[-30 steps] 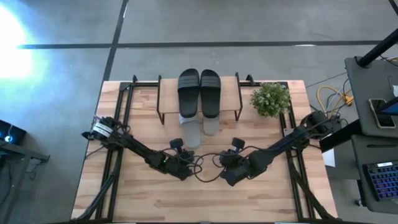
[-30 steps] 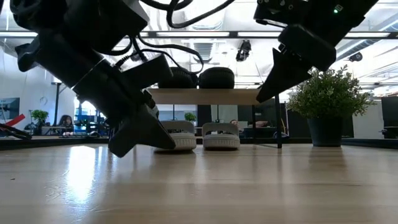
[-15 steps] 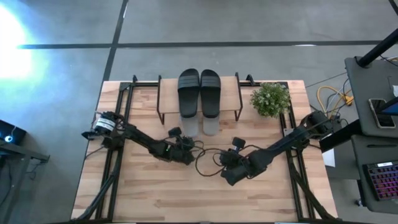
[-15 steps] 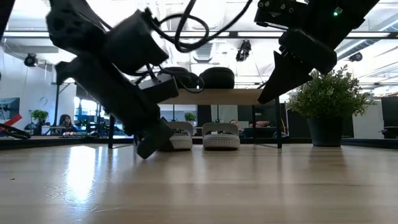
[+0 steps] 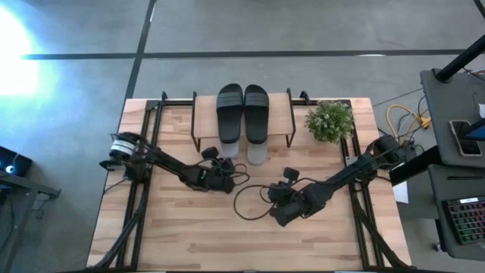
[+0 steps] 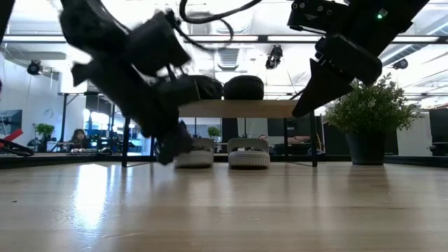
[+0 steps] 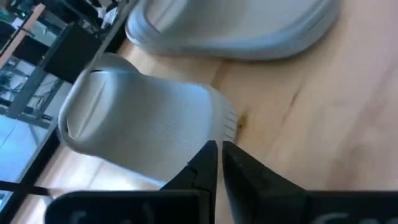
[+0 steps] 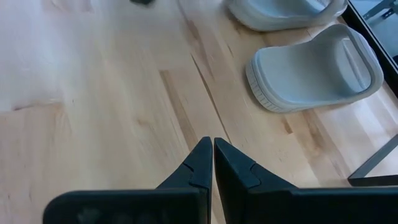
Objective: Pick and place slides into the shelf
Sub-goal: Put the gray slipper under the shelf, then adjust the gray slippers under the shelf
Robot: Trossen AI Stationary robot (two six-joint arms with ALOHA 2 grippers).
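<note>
Two black slides (image 5: pixel 243 111) lie side by side on the shelf (image 5: pixel 282 115) top board. Two light grey slides (image 5: pixel 244 150) rest on the table under it, heels sticking out toward the near edge. My left gripper (image 5: pixel 225 180) is shut and low, at the heel of the left grey slide (image 7: pixel 143 124). In the low view this gripper (image 6: pixel 170 150) stands just beside that slide (image 6: pixel 195 155). My right gripper (image 5: pixel 277 214) is shut, raised over the table nearer than the shelf (image 6: pixel 302 106), touching nothing. My left gripper (image 7: pixel 217 149) has its shut fingertips (image 7: pixel 208 155) against the rim of the left grey slide's heel end (image 7: pixel 224 118). The fingers slant down from the table's near side, pointing along the slide. The slide lies flat on the table, its toe end under the shelf.
A potted plant (image 5: pixel 330 121) stands right of the shelf at the far edge. Thin black shelf legs (image 6: pixel 313 143) flank the grey slides. Loose cables loop between the two arms (image 5: pixel 250 201). Bare wood spreads across the near half of the table (image 5: pixel 227 243).
My left gripper has moved toward the far edge and the shelf, staying shut and low. The left grey slide has slid ahead of it along the table, farther under the shelf, until its heel is about level with the other grey slide's.
</note>
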